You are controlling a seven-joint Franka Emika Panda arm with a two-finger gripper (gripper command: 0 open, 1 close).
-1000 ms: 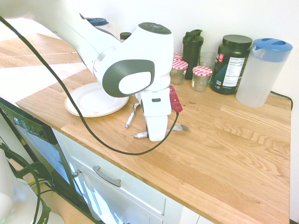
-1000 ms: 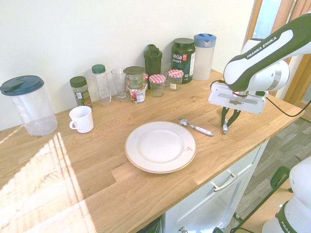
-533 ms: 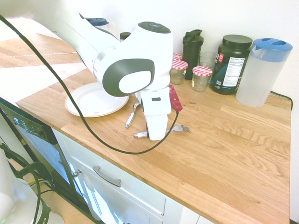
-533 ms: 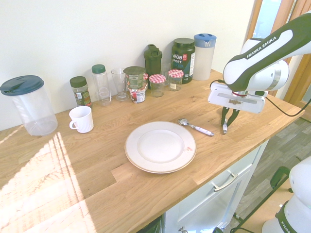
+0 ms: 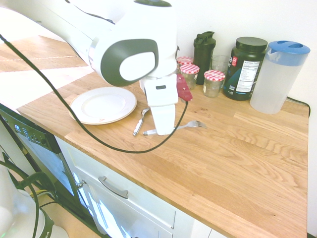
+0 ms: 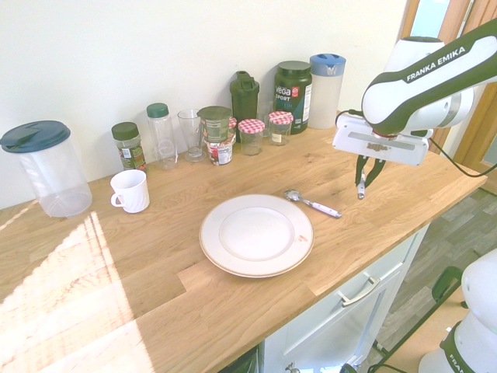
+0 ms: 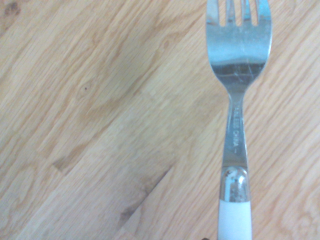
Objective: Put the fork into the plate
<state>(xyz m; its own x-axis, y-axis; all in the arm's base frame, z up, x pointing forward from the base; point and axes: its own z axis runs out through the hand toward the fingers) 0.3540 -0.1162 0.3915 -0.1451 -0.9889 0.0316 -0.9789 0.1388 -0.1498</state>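
The fork (image 5: 190, 124), white-handled with silver tines, hangs level just above the wooden counter, and my gripper (image 6: 362, 182) is shut on its handle. In the wrist view the fork (image 7: 239, 75) fills the right side with its tines pointing away over bare wood. The white plate (image 6: 256, 235) lies flat and holds nothing, to the left of the gripper in the second exterior view, about a plate's width off. In the first exterior view the plate (image 5: 103, 105) sits to the left, beyond the arm's hand, which hides the fingers.
A shorter white-handled utensil (image 6: 312, 204) lies on the counter between plate and gripper. Jars, bottles, a glass and a blue-lidded pitcher (image 6: 326, 78) line the wall. A white mug (image 6: 129, 190) and a large clear container (image 6: 45, 167) stand at far left. The counter's front edge (image 5: 148, 186) is near.
The gripper has risen with the fork in it; the fork has come up off the counter. Plate and the other utensil have not moved.
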